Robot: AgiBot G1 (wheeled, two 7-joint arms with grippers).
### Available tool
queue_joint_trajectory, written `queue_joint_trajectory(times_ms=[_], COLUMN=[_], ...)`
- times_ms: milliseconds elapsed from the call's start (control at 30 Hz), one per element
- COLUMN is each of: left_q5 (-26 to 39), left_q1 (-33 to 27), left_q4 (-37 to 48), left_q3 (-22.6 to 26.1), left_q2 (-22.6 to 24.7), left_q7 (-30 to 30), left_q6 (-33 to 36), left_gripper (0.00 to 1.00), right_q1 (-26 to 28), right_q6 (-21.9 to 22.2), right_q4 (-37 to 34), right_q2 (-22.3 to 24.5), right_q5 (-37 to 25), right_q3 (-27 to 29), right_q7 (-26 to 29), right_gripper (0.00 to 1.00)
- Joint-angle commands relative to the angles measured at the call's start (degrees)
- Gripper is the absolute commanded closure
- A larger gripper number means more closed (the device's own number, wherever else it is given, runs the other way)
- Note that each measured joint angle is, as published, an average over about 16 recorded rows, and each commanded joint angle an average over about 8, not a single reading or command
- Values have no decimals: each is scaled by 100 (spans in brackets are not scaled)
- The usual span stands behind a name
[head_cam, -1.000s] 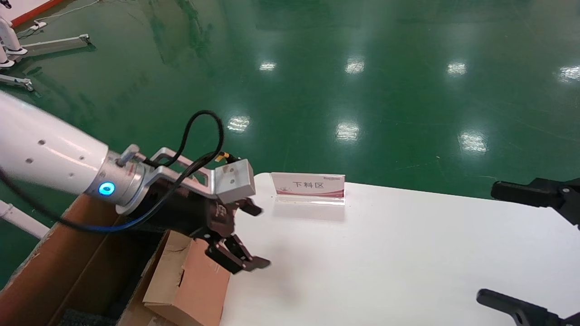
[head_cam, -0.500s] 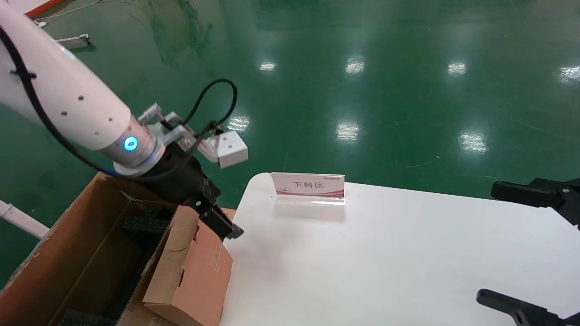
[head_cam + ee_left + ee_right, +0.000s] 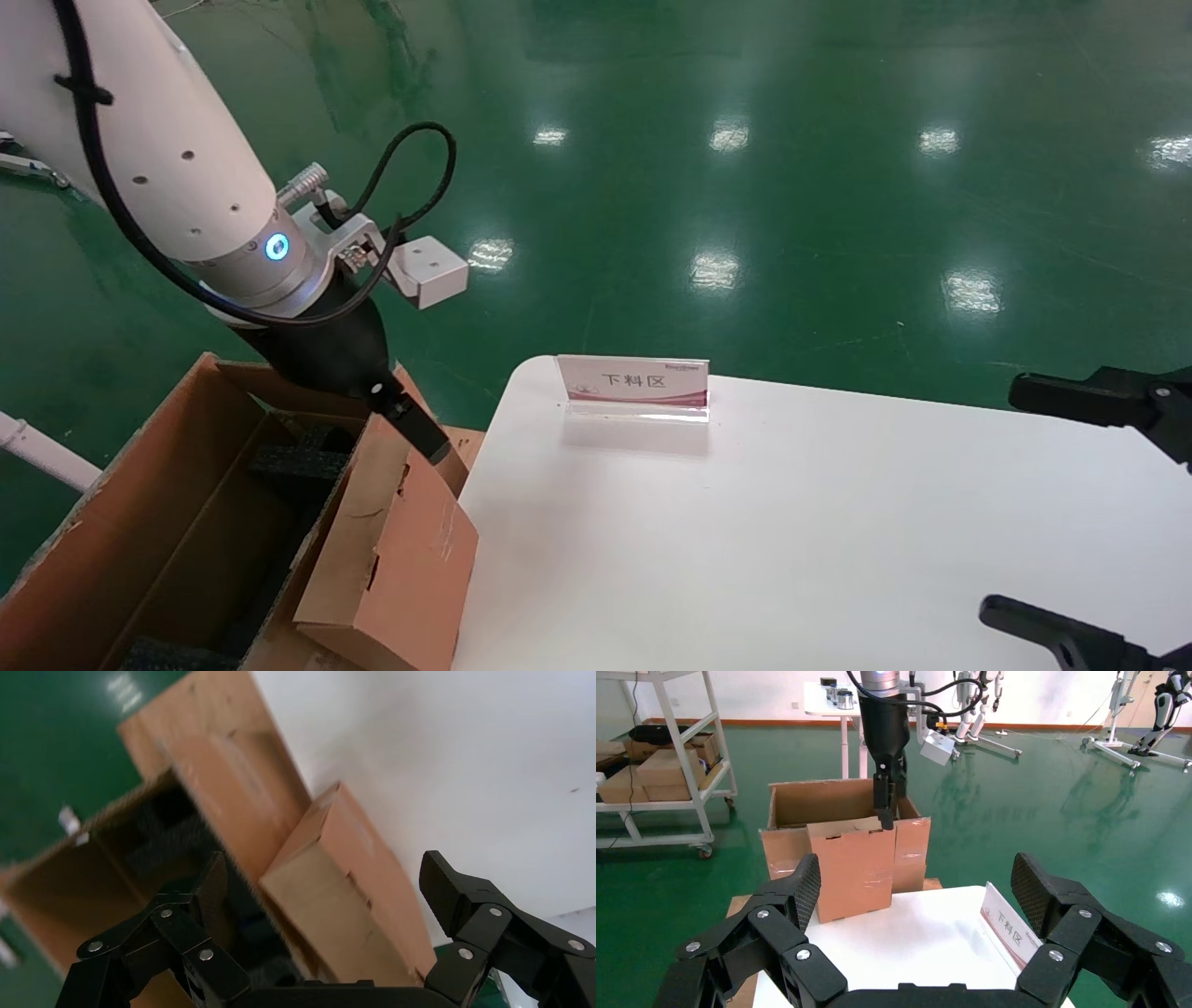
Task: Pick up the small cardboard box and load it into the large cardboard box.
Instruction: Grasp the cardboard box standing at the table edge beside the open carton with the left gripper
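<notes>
The small cardboard box (image 3: 391,550) leans tilted at the table's left edge, against the large cardboard box's near wall. It also shows in the left wrist view (image 3: 344,896) and the right wrist view (image 3: 852,864). The large cardboard box (image 3: 140,522) stands open on the left, with black foam pads (image 3: 298,461) inside. My left gripper (image 3: 424,438) points down just above the small box's far top corner. Its jaws are open and empty in its wrist view (image 3: 323,867). My right gripper (image 3: 1001,500) is open and parked over the table's right side.
A clear sign stand (image 3: 638,382) with a red and white card stands at the far edge of the white table (image 3: 792,540). Green floor lies beyond. The right wrist view shows a shelf cart (image 3: 666,762) with cartons behind the large box (image 3: 807,804).
My left arm has risen and swung left. Its gripper left the table's edge and now hangs above the small box's far top corner. The small box and the right arm have not moved.
</notes>
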Motion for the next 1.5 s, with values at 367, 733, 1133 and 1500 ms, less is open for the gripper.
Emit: queue_joint_trajectory(times_ms=[367,733,1133,1500], left_q5=[-490,-702,-1065,-1371], left_q1=[-355,-70,171,64], left_q4=[319,872,1520,1645], left_q3=[1119,1457,1489,1534], left_q2=[255,365,361,231], left_q7=[-852,-1018,-719,-574], left_q6=[17,-86,-159,-107], left_gripper=[0,0,0,0], right_q1=[0,0,0,0], right_q6=[0,0,0,0], right_q4=[0,0,0,0], right_q2=[0,0,0,0], right_q5=[0,0,0,0], right_q3=[0,0,0,0], right_q7=[0,0,0,0], right_gripper=[0,0,0,0])
